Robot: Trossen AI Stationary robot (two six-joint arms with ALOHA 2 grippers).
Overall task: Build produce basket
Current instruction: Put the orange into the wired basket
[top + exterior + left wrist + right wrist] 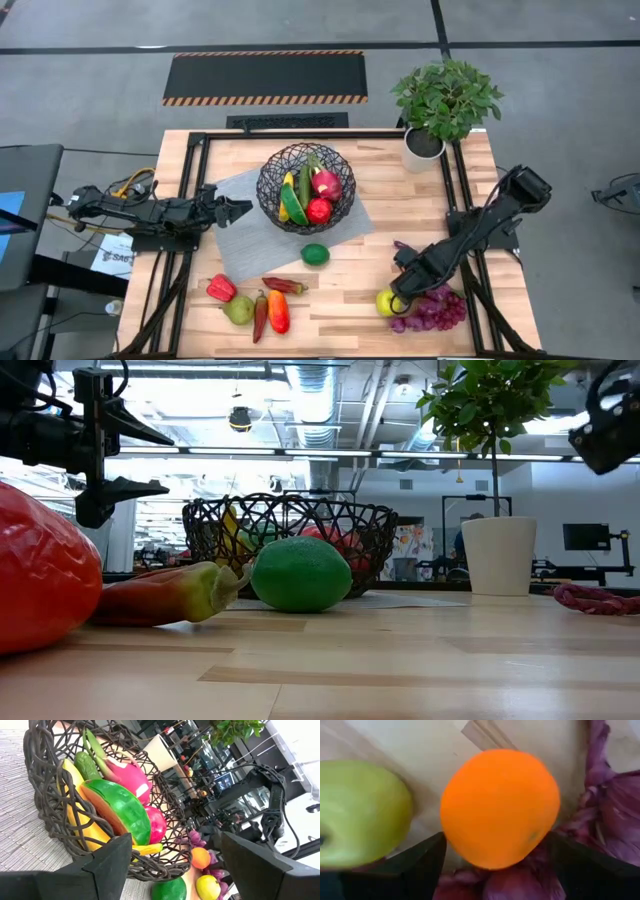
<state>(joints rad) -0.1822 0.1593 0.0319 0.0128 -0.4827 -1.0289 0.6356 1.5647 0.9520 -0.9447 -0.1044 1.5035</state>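
The black wire basket (pixel 305 187) stands on a grey mat and holds a banana, a watermelon slice (pixel 117 810), a cucumber, a dragon fruit and a red apple. My left gripper (pixel 243 210) hovers open just left of the basket, a little above its rim (pixel 175 870). My right gripper (pixel 400 297) is low at the table's near right, open, with a finger on either side of an orange (pixel 500 807). The orange lies on the table between a yellow-green apple (pixel 360 815) and purple grapes (pixel 615 820). In the high view the gripper hides the orange. My right gripper comes down at the orange (pixel 500 807) from above, and its fingers (pixel 420 865) stand close against the orange's two sides. Whether they touch it I cannot tell. The orange lies on the table.
A lime (pixel 315 254) lies on the mat's near edge. A red pepper (pixel 221 288), a pear (pixel 238 310) and chili peppers (pixel 278 311) lie at the near left. A potted plant (pixel 430 110) stands at the far right corner. Bare wood lies in the near middle.
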